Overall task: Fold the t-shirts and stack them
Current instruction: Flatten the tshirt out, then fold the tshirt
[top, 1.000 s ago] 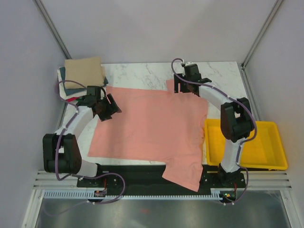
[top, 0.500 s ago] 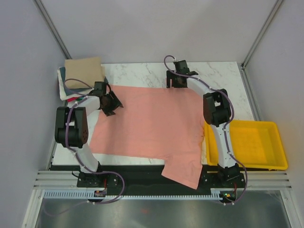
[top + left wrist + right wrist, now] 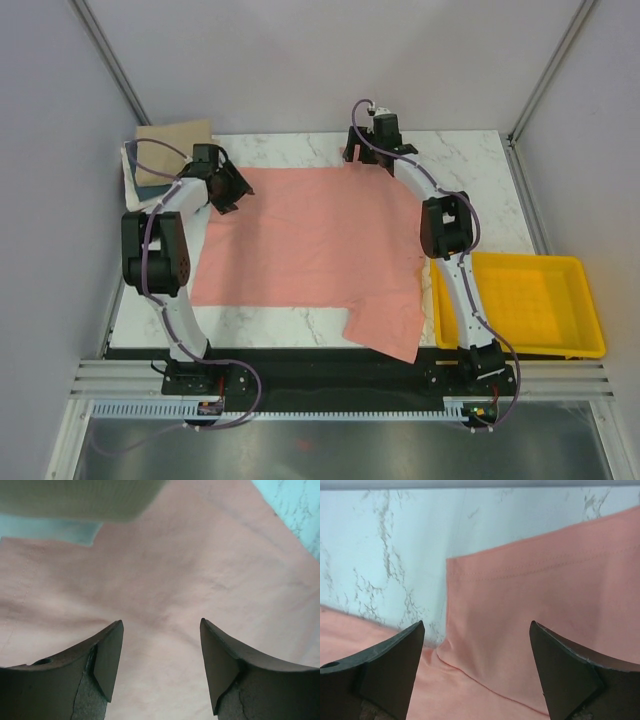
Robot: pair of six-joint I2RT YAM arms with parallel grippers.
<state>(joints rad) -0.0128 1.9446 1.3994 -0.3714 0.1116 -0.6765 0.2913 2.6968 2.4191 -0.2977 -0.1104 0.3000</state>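
Observation:
The large salmon-pink t-shirt [image 3: 310,240] lies spread flat on the marble table [image 3: 460,160]. One sleeve [image 3: 385,325] hangs toward the front edge. My left gripper [image 3: 228,188] is open over the shirt's far left corner. In the left wrist view it [image 3: 160,665] is empty, with pink cloth [image 3: 165,580] below. My right gripper [image 3: 365,155] is open at the shirt's far edge. In the right wrist view it [image 3: 477,670] stands over the far sleeve [image 3: 535,595]. A stack of folded t-shirts [image 3: 170,150], tan on top, sits at the far left.
A yellow plastic tray [image 3: 585,335] stands at the right, beside the right arm's base. The folded stack's edge [image 3: 75,497] shows just beyond the left gripper. Bare marble [image 3: 385,555] lies left of the far sleeve. Grey walls close in the back and sides.
Both arms have reached farther toward the back of the table. The pink shirt has slid back with them, and its front sleeve hangs less over the front edge.

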